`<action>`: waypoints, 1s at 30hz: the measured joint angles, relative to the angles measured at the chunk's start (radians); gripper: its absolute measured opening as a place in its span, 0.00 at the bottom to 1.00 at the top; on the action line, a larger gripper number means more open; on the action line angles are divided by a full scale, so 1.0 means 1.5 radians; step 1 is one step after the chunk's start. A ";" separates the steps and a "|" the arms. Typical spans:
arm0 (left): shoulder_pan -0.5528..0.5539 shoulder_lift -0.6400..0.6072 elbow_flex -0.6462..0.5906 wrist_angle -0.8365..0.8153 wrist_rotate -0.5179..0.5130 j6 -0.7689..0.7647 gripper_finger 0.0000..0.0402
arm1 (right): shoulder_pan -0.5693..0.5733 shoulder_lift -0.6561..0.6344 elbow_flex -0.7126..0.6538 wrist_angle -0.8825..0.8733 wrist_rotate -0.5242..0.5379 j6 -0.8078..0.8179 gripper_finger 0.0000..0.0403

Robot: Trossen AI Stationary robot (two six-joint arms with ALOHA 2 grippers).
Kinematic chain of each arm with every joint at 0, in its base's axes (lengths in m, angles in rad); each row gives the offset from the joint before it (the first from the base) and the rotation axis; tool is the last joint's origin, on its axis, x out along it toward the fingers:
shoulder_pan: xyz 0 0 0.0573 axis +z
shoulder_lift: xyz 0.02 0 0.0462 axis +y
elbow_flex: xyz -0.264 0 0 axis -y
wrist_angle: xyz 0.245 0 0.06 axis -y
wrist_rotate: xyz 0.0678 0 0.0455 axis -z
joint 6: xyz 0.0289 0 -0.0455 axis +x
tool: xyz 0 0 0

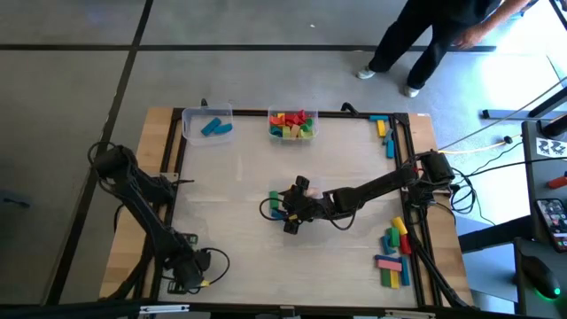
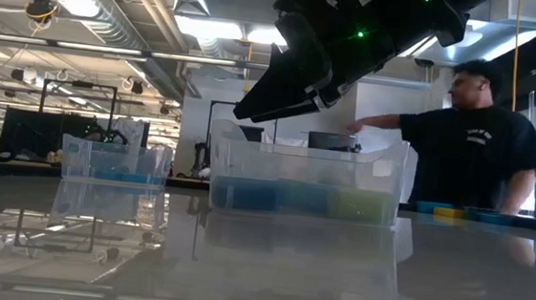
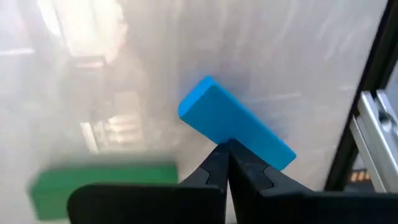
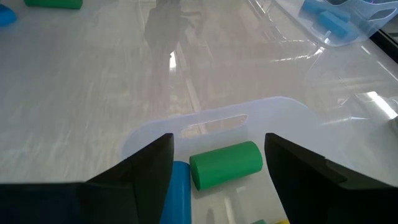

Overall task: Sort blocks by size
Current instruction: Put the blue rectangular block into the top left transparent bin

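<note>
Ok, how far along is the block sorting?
Partly done: one tub holds blue blocks, a second tub mixed blocks. Right hand is open over a green block mid-table, not gripping yet. Left hand moves shut in the left corner opposite the tubs. Loose blocks remain along the right edge.

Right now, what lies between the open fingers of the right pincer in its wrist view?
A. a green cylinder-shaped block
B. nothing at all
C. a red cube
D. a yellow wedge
A: the right wrist view shows a green cylinder-shaped block lying between the spread fingers of the right pincer, in a clear plastic tub beside a blue block.
</note>
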 joint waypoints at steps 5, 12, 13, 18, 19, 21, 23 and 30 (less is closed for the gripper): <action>0.050 -0.001 0.001 -0.014 -0.058 0.105 0.00 | 0.000 0.000 0.000 0.000 0.000 0.000 0.62; 0.121 -0.013 0.004 -0.039 -0.149 0.239 0.00 | 0.000 0.000 0.000 -0.015 0.000 0.000 0.62; 0.129 -0.019 0.003 -0.050 -0.168 0.247 0.00 | 0.000 0.000 0.000 -0.016 0.000 0.000 0.62; 0.150 -0.086 0.002 -0.111 -0.214 0.247 0.00 | 0.000 0.000 0.000 -0.019 0.000 0.000 0.62; 0.149 -0.103 0.002 -0.120 -0.218 0.233 0.00 | 0.000 0.000 0.000 -0.019 0.000 0.000 0.62; 0.144 -0.142 0.002 -0.121 -0.222 0.191 0.00 | 0.000 0.000 0.000 -0.019 0.000 0.000 0.62; 0.136 -0.176 0.002 -0.105 -0.229 0.138 0.01 | 0.000 0.000 0.000 -0.019 0.000 0.000 0.62; 0.119 -0.209 0.000 -0.058 -0.237 -0.035 0.06 | 0.000 0.000 0.000 -0.018 0.000 0.000 0.62</action>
